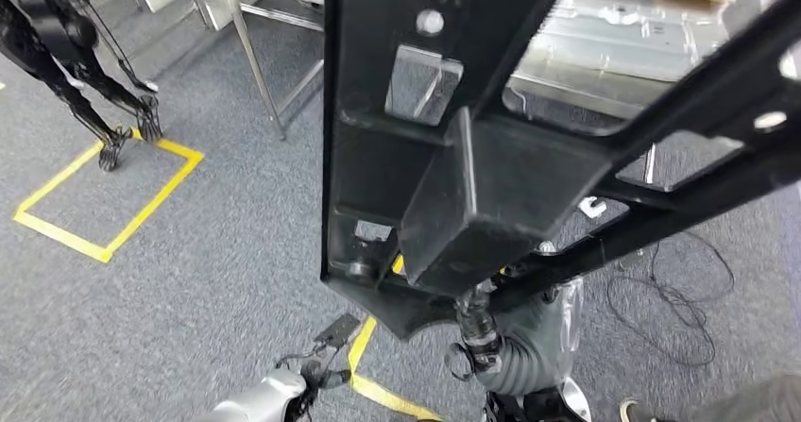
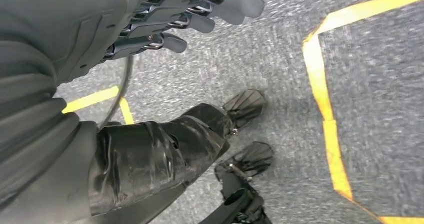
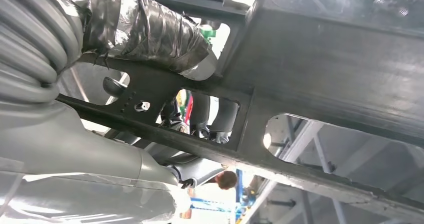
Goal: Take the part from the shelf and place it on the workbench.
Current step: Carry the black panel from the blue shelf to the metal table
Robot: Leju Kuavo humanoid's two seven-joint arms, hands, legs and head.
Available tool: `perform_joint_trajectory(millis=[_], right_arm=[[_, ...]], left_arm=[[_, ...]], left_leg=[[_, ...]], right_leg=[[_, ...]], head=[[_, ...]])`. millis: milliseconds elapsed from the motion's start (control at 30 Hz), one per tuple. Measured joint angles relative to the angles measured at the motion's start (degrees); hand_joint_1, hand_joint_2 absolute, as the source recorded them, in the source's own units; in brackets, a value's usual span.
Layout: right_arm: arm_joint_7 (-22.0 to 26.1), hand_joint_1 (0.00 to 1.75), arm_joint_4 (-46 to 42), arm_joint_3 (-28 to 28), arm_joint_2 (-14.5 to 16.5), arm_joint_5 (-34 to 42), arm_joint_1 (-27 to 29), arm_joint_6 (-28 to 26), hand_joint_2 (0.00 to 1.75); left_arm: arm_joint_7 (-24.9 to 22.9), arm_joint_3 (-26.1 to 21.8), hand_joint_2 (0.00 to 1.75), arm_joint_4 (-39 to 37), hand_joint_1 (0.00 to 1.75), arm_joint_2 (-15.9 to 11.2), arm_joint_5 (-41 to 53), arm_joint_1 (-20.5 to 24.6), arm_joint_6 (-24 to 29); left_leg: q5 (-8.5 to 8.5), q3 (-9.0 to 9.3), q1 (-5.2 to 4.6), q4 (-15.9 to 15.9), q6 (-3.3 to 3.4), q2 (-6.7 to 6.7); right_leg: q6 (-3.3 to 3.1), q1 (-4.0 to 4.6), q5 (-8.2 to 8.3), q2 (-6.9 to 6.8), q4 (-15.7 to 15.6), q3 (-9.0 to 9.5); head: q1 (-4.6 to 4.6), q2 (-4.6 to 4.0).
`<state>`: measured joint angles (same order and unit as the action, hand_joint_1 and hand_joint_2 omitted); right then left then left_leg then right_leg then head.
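grey carpet (image 1: pixel 217 252), yellow floor tape (image 1: pixel 104 195), metal workbench (image 1: pixel 605 35) behind.

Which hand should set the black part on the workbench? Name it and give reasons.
Right. The right hand already grips the black frame part, raised before the metal workbench. The left hand hangs over the carpet, holding nothing.

Yellow floor tape (image 1: pixel 104 195), black cable (image 1: pixel 675 299) on carpet (image 1: pixel 217 252)
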<state>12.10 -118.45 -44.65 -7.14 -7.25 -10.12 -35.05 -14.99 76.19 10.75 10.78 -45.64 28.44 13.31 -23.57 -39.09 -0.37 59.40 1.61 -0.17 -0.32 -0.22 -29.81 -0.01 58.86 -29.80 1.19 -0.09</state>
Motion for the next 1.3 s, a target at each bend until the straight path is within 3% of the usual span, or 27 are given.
perform_joint_trajectory(millis=[100,133,200,267,300,333,367,433,467,500,567,633,667,733,800,833,867,967,1000,1100,1167,1233,1300], right_arm=[[0.71,1.75,0.45,-0.01,0.15,1.06,-0.56,0.19,1.75],[0.82,1.75,0.56,-0.01,0.17,1.22,-0.76,0.19,1.75],[0.89,1.75,0.81,-0.02,0.19,1.33,-1.03,0.18,1.75],[0.98,1.75,1.13,-0.03,0.19,1.37,-1.10,0.17,1.75],[1.07,1.75,1.30,-0.03,0.19,1.46,-1.10,0.17,1.75],[1.22,1.75,1.48,-0.03,0.19,1.70,-1.11,0.17,1.75],[1.44,1.75,1.64,-0.03,0.19,2.04,-1.13,0.17,1.75],[1.99,1.75,2.03,-0.03,0.24,2.97,-1.33,0.14,1.75],[2.32,1.75,2.26,-0.03,0.32,3.46,-1.53,0.09,1.75],[2.67,1.75,2.49,-0.04,0.45,3.94,-1.73,0.03,1.75],[3.33,1.75,2.89,-0.05,0.90,4.64,-2.10,-0.08,1.75],[3.84,1.75,3.21,-0.05,1.42,5.15,-2.39,-0.11,1.75],[4.01,1.75,3.37,-0.05,1.64,5.38,-2.52,-0.12,1.75],[4.19,1.75,3.67,-0.05,1.98,5.66,-2.63,-0.26,1.75],[4.16,1.75,3.93,-0.05,2.14,5.73,-2.51,-0.62,1.75],[4.06,1.75,4.04,-0.05,2.16,5.75,-2.39,-0.86,1.75],[3.88,1.75,4.10,-0.05,2.17,5.76,-2.26,-1.15,1.75],[3.06,1.75,4.08,-0.04,2.15,5.66,-1.78,-2.22,1.75],[2.73,1.75,4.02,-0.03,2.13,5.61,-1.62,-2.58,1.75],[1.89,1.75,3.73,0.07,2.01,5.51,-1.08,-3.15,1.75],[1.68,1.75,3.45,0.19,1.88,5.47,-0.80,-3.22,1.75],[1.61,1.75,3.19,0.23,1.79,5.45,-0.72,-3.22,1.75],[1.60,1.75,3.05,0.24,1.66,5.51,-0.55,-3.15,1.75]], left_arm=[[0.58,0.00,1.75,-0.04,0.00,-0.31,-0.64,-0.08,0.03],[0.69,0.00,1.75,-0.05,0.00,-0.39,-0.71,-0.06,0.03],[0.81,0.00,1.75,-0.06,0.00,-0.51,-0.73,-0.02,0.03],[0.82,0.00,1.75,-0.06,0.00,-0.65,-0.75,-0.16,0.03],[0.81,0.00,1.75,-0.06,0.00,-0.71,-0.79,-0.28,0.05],[0.80,0.00,1.75,-0.06,0.00,-0.75,-0.83,-0.38,0.07],[0.79,0.00,1.75,-0.06,0.00,-0.76,-0.86,-0.43,0.09],[0.77,0.00,1.75,-0.06,0.00,-0.77,-0.91,-0.47,0.15],[0.74,0.00,1.75,-0.06,0.00,-0.78,-0.96,-0.48,0.20],[0.68,0.00,1.75,-0.06,0.00,-0.80,-1.03,-0.51,0.29],[0.52,0.00,1.75,-0.06,0.00,-0.85,-1.15,-0.54,0.48],[0.38,0.01,1.75,-0.06,0.00,-0.86,-1.16,-0.45,0.58],[0.34,0.01,1.75,-0.06,0.00,-0.85,-1.15,-0.36,0.60],[0.25,0.07,1.75,-0.06,0.00,-0.82,-1.10,-0.37,0.59],[0.13,0.24,1.75,-0.06,0.00,-0.83,-1.04,-0.58,0.59],[0.06,0.36,1.75,-0.06,0.00,-0.84,-0.97,-0.68,0.59],[0.02,0.45,1.75,-0.06,0.00,-0.86,-0.86,-0.71,0.54],[-0.16,0.79,1.75,-0.06,0.00,-0.87,-0.40,-0.64,0.22],[-0.27,0.98,1.75,-0.06,0.00,-0.86,-0.27,-0.58,0.14],[-0.66,1.44,1.75,-0.06,0.00,-0.72,-0.05,-0.55,0.07],[-0.74,1.50,1.75,-0.06,0.00,-0.49,0.03,-0.41,0.06],[-0.73,1.53,1.75,-0.06,0.00,-0.27,0.08,-0.14,0.03],[-0.73,1.56,1.75,-0.06,0.00,-0.22,0.00,-0.18,0.02]], left_leg=[[-0.33,1.60,0.20,-1.15,0.69,-0.30],[-0.48,2.40,0.36,-1.53,0.95,-0.35],[-1.06,3.67,0.50,-1.97,1.33,-0.43],[-2.04,4.69,0.53,-1.99,1.45,-0.52],[-2.58,5.32,0.54,-1.98,1.40,-0.62],[-3.14,6.02,0.55,-1.97,1.33,-0.71],[-3.74,6.82,0.56,-1.95,1.24,-0.78],[-5.05,8.37,0.53,-1.78,0.86,-0.78],[-5.65,8.85,0.45,-1.72,0.55,-0.74],[-6.18,9.18,0.38,-1.73,0.13,-0.62],[-6.48,9.49,0.27,-1.32,-0.68,-0.30],[-6.54,9.02,0.41,0.73,-1.23,0.03],[-7.05,7.85,0.51,2.93,-1.47,0.11],[-9.37,3.72,0.68,9.39,-1.89,0.12],[-11.83,-0.17,0.82,13.95,-2.20,0.12],[-11.88,-1.22,0.86,14.16,-2.27,0.12],[-10.69,-1.37,0.89,12.67,-2.22,0.09],[-3.42,1.22,0.82,2.87,-1.67,-1.09],[-2.49,2.07,0.70,0.67,-1.44,-1.62],[-2.46,3.44,0.40,-0.93,-0.25,-1.74],[-2.26,4.73,0.57,-1.48,0.57,-0.96],[-2.72,5.83,0.69,-1.77,1.17,-0.10],[-3.43,6.44,0.67,-1.77,1.44,0.75]], right_leg=[[0.94,0.08,0.25,-0.03,1.19,0.34],[1.16,0.04,0.43,-0.05,2.81,-0.41],[1.55,-0.24,-0.46,-0.08,8.59,-3.90],[1.94,-0.47,-3.55,-0.08,14.17,-8.56],[2.14,-0.61,-4.82,-0.08,15.17,-10.17],[2.32,-0.72,-4.98,-0.09,14.48,-10.89],[2.45,-0.83,-3.62,-0.11,12.15,-10.77],[2.32,-0.85,2.38,-0.60,5.22,-9.40],[2.00,-0.71,4.57,-0.94,2.64,-8.80],[1.56,-0.52,6.14,-1.18,1.16,-8.44],[0.62,-0.37,6.22,-0.87,0.69,-7.97],[-0.20,-0.56,6.21,-0.25,0.33,-7.09],[-0.60,-0.61,5.98,0.00,0.23,-6.59],[-1.11,-0.61,5.35,0.51,0.12,-5.85],[-1.20,-0.55,4.70,1.24,0.13,-5.27],[-1.14,-0.53,4.33,1.70,0.15,-4.86],[-1.05,-0.52,3.94,2.19,0.16,-4.36],[-0.52,-0.50,2.68,3.60,0.12,-2.67],[-0.21,-0.53,2.34,4.04,0.07,-2.40],[0.92,-0.51,2.28,4.95,0.63,-1.93],[1.51,-0.37,1.87,3.66,2.29,-2.20],[2.04,-0.37,-0.35,1.61,6.88,-4.73],[2.40,-0.41,-3.01,0.82,13.29,-9.11]], head=[[0.03,0.01],[-0.07,0.01],[-0.20,0.01],[-0.23,0.01],[-0.23,0.01],[-0.22,0.01],[-0.24,0.01],[-0.25,0.00],[-0.26,0.00],[-0.24,0.00],[-0.23,-0.01],[-0.22,-0.01],[-0.17,-0.01],[-0.08,-0.01],[-0.03,-0.01],[-0.03,-0.01],[-0.03,0.00],[-0.07,-0.01],[-0.09,-0.01],[-0.14,0.00],[-0.21,0.01],[-0.37,0.01],[-0.49,-0.01]])
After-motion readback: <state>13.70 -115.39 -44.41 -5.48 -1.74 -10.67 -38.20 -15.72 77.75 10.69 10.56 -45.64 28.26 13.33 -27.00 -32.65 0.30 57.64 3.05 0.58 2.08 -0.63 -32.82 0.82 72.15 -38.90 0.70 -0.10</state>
